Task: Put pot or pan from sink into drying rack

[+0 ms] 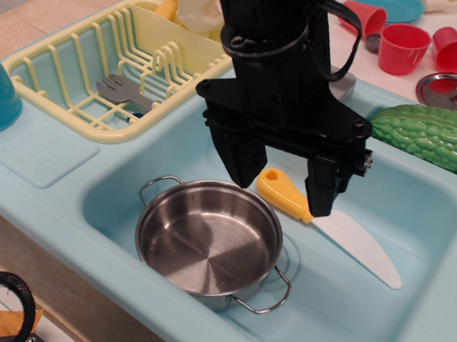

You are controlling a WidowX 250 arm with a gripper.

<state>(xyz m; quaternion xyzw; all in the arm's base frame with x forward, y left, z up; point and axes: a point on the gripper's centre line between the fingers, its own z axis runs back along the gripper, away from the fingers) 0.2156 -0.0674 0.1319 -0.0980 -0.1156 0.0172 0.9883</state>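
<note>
Your tool (281, 181) is hanging over the middle of the frame with its jaws spread and gripping nothing. The steel pot (208, 241) is sitting upright in the light-blue sink (419, 234), lower centre, just beside a yellow-handled toy knife (330, 225). The yellow drying rack (100, 70) is occupying the upper left, holding a grey fork (122, 91).

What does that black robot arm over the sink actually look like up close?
It is matte black all over. A blocky arm with black cables looped around it widens into a flat crossbar, ending in a pincer with two thick, tapering fingers. Small screws show at the crossbar's right end.
</note>
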